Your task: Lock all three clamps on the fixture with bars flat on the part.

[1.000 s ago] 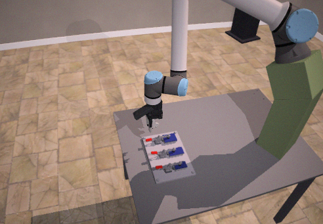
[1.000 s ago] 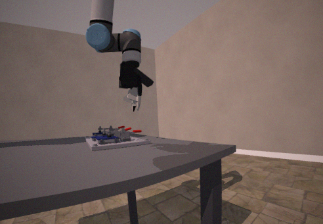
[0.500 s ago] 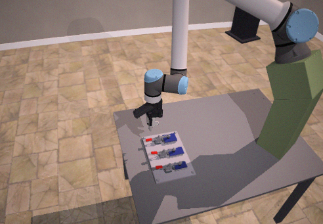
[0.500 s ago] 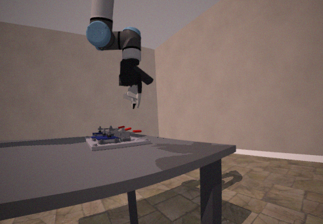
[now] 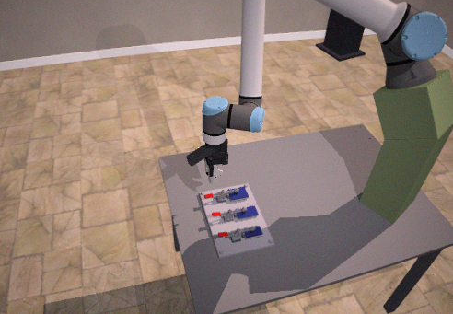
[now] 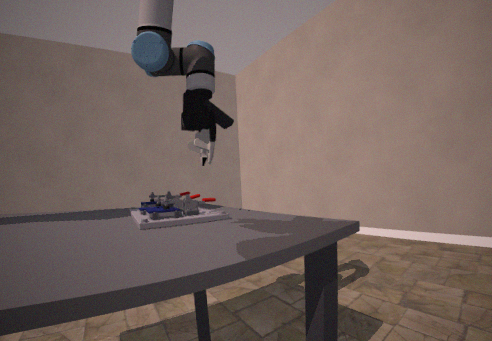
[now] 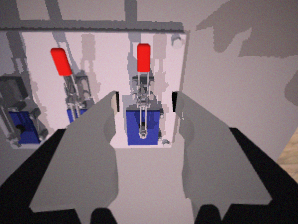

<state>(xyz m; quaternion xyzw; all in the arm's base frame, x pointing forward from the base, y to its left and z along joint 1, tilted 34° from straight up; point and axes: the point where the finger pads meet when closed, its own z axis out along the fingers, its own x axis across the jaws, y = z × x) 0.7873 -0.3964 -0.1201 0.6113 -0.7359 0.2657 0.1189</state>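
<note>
Gripper [image 6: 204, 157] hung well above the table [image 5: 322, 176], fingers part-way apart, nothing between them. Fixture plate [image 5: 264, 238] lay flat near the table's edge with three clamps in a row. Wrist view sat over the end clamp [image 7: 143, 107], its red handle [image 7: 143, 57] pointing away from its blue part [image 7: 132, 127].

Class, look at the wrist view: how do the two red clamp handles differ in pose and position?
The right red handle points straight up the picture, centred between the fingers. The left red handle leans leftward and lies off to the side, beyond the left finger. Both are red-tipped, lead into grey linkages, and neither is touched.
</note>
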